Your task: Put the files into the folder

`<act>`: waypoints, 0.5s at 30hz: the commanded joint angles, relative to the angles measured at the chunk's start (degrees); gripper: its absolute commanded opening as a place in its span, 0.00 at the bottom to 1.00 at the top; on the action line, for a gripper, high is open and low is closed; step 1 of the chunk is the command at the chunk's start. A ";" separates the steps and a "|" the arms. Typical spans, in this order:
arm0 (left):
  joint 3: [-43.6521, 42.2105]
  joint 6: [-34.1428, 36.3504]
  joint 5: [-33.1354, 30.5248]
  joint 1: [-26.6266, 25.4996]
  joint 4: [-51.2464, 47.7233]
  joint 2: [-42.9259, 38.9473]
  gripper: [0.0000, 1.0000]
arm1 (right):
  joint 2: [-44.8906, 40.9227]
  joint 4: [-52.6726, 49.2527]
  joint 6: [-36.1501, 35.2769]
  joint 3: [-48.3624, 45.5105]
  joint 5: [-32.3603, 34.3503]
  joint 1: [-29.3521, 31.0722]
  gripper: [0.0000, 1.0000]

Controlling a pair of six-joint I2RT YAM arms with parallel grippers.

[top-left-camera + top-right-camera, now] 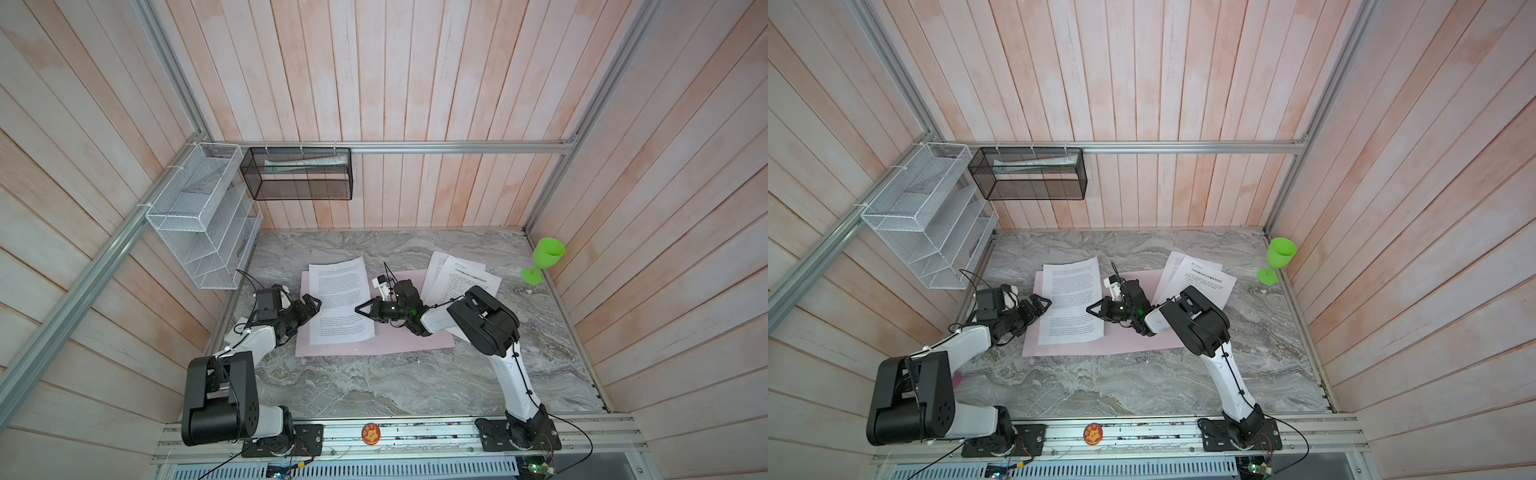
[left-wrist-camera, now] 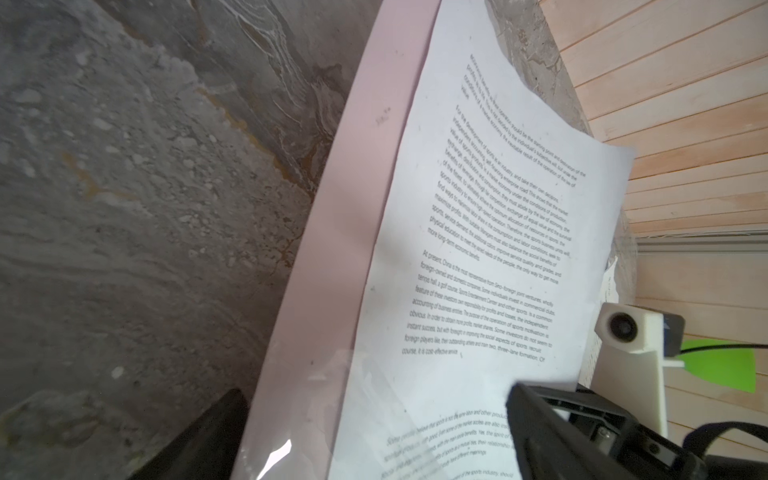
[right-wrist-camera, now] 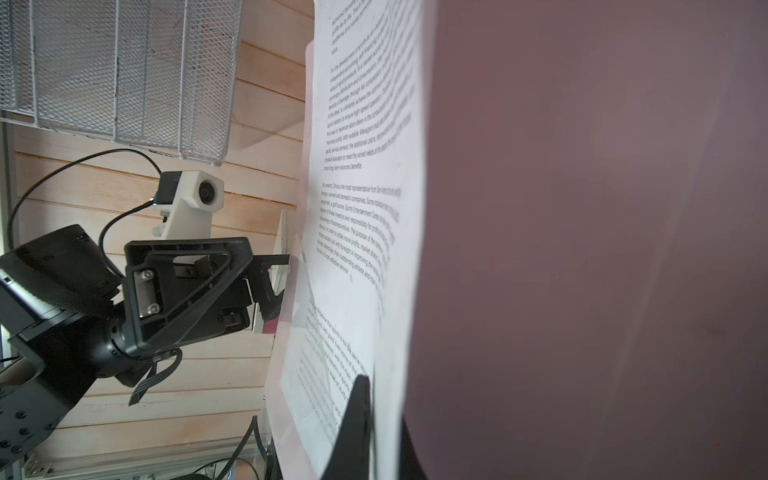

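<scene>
**First page on the folder, the rest waiting**

A thin pale pink rectangular folder (image 1: pixel 399 340) lay open and flat at the centre of the grey marble-patterned table (image 1: pixel 374 390) in both top views. One white paper sheet printed with black text (image 1: pixel 340 299) rested on the folder's left half, and its upper end overhung the folder's far edge. Left of centre, the left gripper (image 1: pixel 313 305) stood with jaws spread wide at the sheet's left edge, gripping nothing. The right wrist view showed it (image 3: pixel 276 286) just beside that edge. The right gripper (image 1: pixel 358 308), jaws pressed together, held the sheet's right edge. The paper lay between its fingers. A fanned pile of white printed sheets (image 1: pixel 461 278), the top one under a bold heading, waited right of centre, lapping the folder's upper right corner. A bright green plastic goblet (image 1: pixel 544 257) stood at the table's right edge, and a white wire mesh rack (image 1: pixel 199 232) hung at upper left.

The step in hand appeared to be seating the first page, which sat slightly skewed and too far up. The next move likely called for nudging it down inside the folder's outline, the closed jaws guiding it while the open jaws guarded the opposite edge, before the pile was fetched. Thin paper might buckle under a hard push.
</scene>
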 commanded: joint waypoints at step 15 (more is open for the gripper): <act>-1.15 -2.43 -0.36 -1.75 3.39 0.33 0.98 | 0.94 1.63 4.87 0.14 -1.38 2.89 0.00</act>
